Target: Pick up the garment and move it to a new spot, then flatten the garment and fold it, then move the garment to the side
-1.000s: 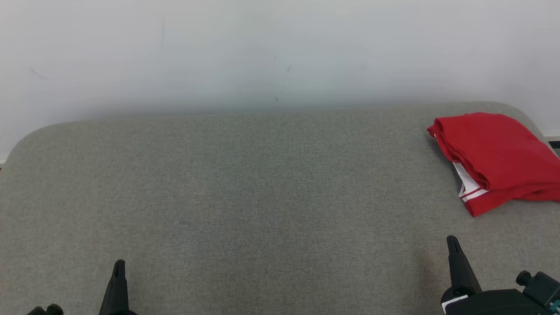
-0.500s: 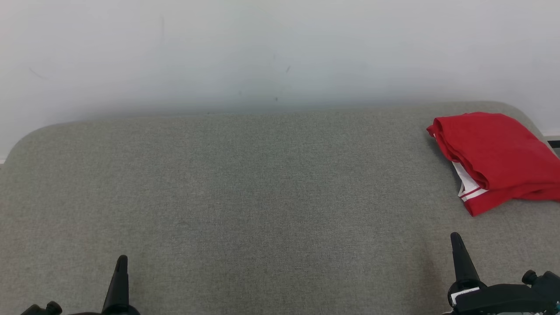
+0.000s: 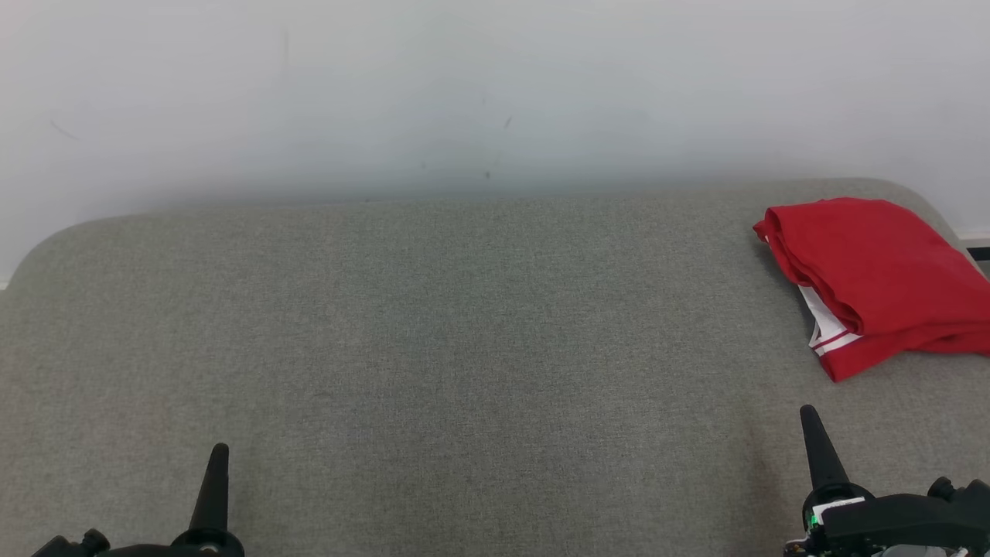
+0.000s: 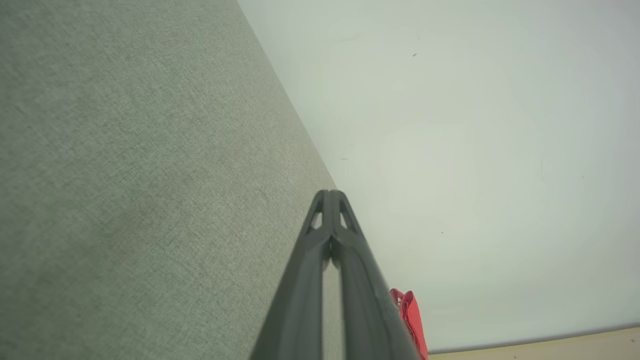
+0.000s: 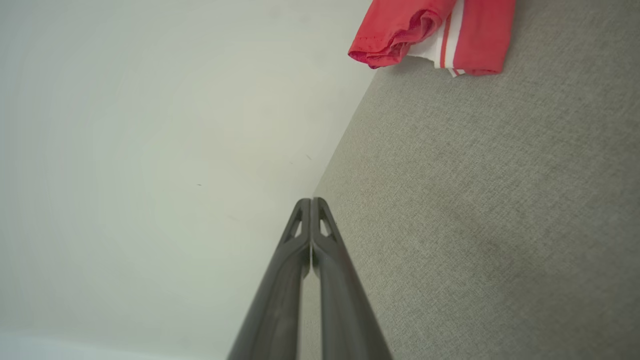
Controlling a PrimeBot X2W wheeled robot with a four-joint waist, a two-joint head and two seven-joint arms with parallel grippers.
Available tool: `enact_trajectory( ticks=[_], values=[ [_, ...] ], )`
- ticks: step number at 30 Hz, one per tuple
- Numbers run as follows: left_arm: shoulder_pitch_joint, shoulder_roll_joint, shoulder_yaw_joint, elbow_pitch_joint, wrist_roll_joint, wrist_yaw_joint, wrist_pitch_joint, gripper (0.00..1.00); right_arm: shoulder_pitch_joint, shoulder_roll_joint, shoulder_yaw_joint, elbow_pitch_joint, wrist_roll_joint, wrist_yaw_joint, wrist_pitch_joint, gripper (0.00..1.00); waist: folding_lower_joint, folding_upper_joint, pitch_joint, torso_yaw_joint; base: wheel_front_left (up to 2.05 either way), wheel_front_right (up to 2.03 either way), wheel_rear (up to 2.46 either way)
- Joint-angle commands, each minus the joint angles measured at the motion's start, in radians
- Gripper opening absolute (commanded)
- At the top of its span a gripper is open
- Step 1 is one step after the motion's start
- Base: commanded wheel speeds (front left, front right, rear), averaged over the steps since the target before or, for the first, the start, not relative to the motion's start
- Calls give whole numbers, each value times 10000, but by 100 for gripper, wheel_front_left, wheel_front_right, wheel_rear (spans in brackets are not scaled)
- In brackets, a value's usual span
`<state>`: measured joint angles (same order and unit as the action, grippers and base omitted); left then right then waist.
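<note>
head view: i see the garment point(image 3: 878, 275), red with white trim, lying folded at the far right end of the grey fabric surface point(image 3: 464, 333), close to the rounded back corner and the pale wall point(image 3: 464, 93). the left pincer point(image 3: 220, 450) stands at the lower left, its two dark fingers pressed together into a single point, holding nothing. the right pincer point(image 3: 809, 411) stands at the lower right, likewise closed tight and empty. it is nearer to the garment than the left one but clearly apart from it. both hang over bare fabric.

left wrist view: the left pincer point(image 4: 330, 194) shows its fingertips meeting, with nothing between them. a sliver of the red garment point(image 4: 412, 320) shows just past the right side of the fingers, far along the surface point(image 4: 125, 175). a tan strip of floor point(image 4: 550, 345) lies at the bottom right.

right wrist view: the right pincer point(image 5: 311, 201) is closed tip to tip and empty. the garment point(image 5: 425, 25) sits at the top edge, on the surface point(image 5: 500, 200), its layered fold and white stripes facing the camera.
</note>
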<state>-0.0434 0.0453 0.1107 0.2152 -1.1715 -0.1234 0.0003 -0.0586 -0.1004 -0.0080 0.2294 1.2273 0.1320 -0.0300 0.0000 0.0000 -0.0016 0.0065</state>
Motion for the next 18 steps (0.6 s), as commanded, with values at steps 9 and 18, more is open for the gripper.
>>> enact_trajectory(
  ticks=[9, 18],
  values=[
    [-347, 58, 41, 35, -1052, -54, 285, 0, -237, 49, -169, -10, 1016, -15, 261, 0, 0, 0, 5, -11, 0, 0, 0],
    [-443, 62, 48, 113, -1839, -68, 497, 0, -294, 87, -283, 30, 1770, -16, 470, 0, 0, 0, 9, -22, 0, 0, 0]
  ],
)
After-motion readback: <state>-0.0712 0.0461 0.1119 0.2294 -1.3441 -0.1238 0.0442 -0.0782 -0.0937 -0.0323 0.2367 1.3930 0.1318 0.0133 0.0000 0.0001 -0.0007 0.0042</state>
